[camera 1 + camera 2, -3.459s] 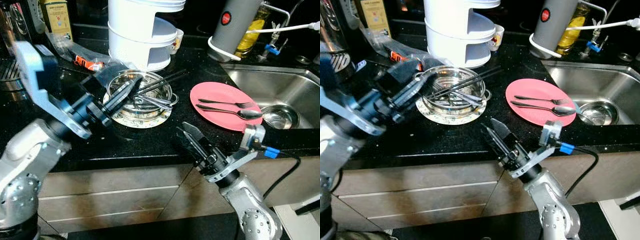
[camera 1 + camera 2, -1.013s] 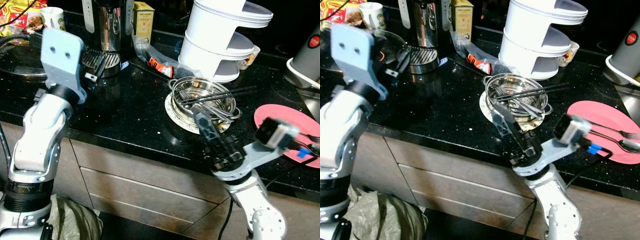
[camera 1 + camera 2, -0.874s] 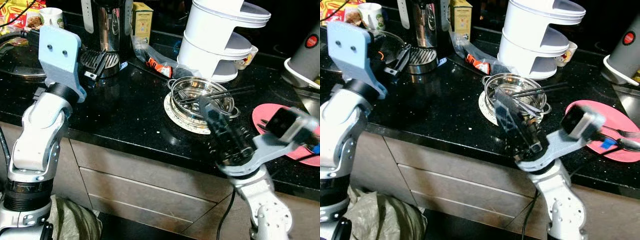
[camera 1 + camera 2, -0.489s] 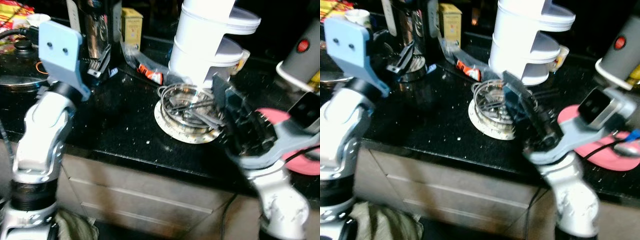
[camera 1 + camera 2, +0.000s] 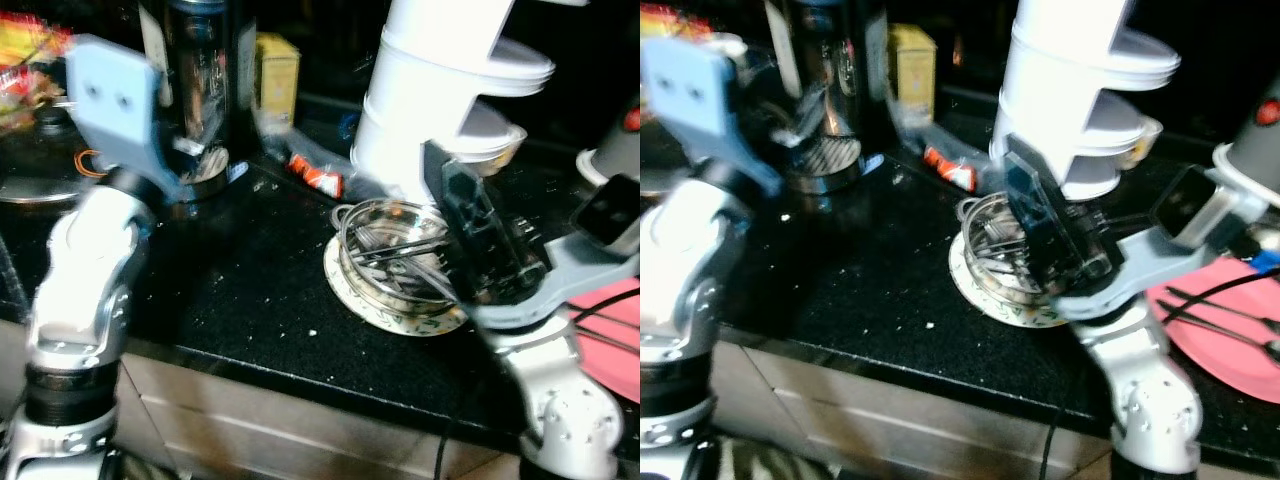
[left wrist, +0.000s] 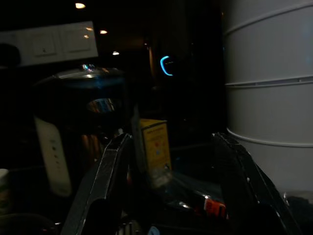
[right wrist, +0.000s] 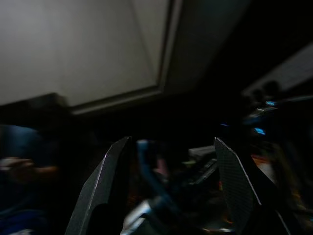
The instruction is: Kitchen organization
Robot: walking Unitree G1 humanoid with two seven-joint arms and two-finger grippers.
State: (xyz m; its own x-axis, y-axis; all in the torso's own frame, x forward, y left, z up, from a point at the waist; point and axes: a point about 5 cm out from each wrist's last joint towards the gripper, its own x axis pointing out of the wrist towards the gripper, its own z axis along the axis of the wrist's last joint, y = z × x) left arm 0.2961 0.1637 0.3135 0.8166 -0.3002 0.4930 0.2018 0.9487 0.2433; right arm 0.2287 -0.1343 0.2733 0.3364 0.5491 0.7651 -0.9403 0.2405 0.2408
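A steel bowl (image 5: 395, 250) holding black chopsticks and cutlery stands on a patterned plate (image 5: 345, 290) on the black counter. My right gripper (image 5: 455, 185) is raised over the bowl's right side, fingers tilted upward, open and empty; its wrist view (image 7: 168, 186) looks toward the ceiling. My left gripper (image 5: 805, 115) is held high at the left by the coffee machine (image 5: 200, 90), open with nothing between its fingers (image 6: 112, 181). A pink plate (image 5: 1230, 350) with a spoon and a fork lies at the right.
A tall white stacked container (image 5: 450, 90) stands right behind the bowl. A yellow box (image 6: 155, 147) and an orange packet (image 5: 315, 172) sit at the back. The counter's front edge (image 5: 300, 370) runs below the bowl. The eye views are blurred.
The camera has shifted and moved closer. My right arm has risen from the counter's front edge to above the bowl's right side. The left arm stays raised.
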